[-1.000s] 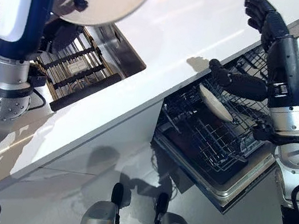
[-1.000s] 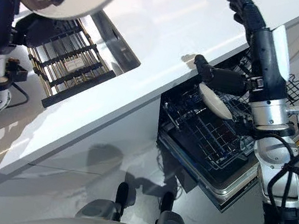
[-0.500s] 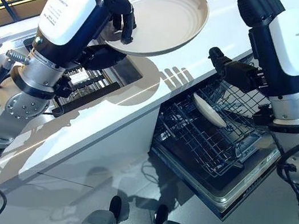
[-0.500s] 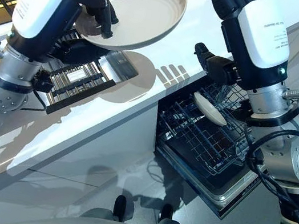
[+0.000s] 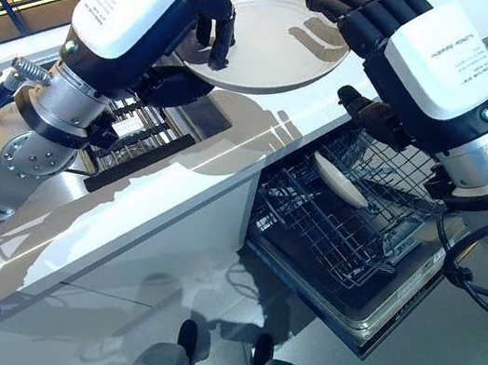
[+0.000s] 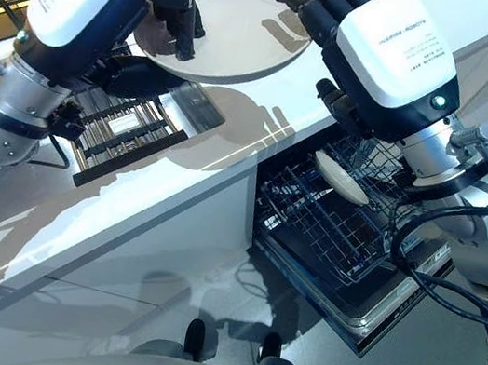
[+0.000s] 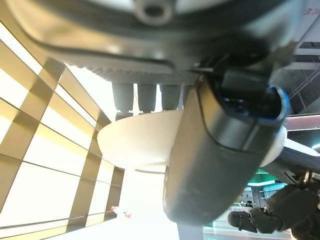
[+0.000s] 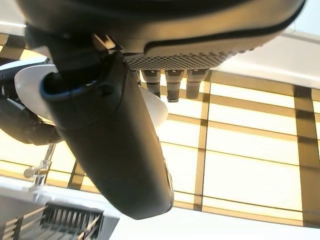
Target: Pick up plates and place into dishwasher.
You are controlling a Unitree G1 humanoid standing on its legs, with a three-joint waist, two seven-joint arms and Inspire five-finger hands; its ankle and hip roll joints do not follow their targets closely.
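Observation:
A large cream plate (image 5: pixel 274 41) hangs above the white counter (image 5: pixel 178 180), level and face up. My left hand (image 5: pixel 203 15) is shut on its left rim, fingers curled over the top; the plate (image 7: pixel 140 145) shows past the thumb in the left wrist view. My right hand (image 5: pixel 363 15) reaches over the plate's right rim with fingers nearly straight above it and the thumb (image 5: pixel 369 118) apart below. A second cream plate (image 5: pixel 343 181) stands tilted in the pulled-out dishwasher rack (image 5: pixel 312 228).
The open dishwasher door (image 5: pixel 372 314) juts out below the counter edge at the right. A sink with a dark slatted drying rack (image 5: pixel 130 129) lies in the counter under my left arm. Grey floor spreads below the counter front.
My right hand has turned and risen slightly, and its fingers now hang over the plate's right rim. The left hand has levelled the plate and brought it slightly lower.

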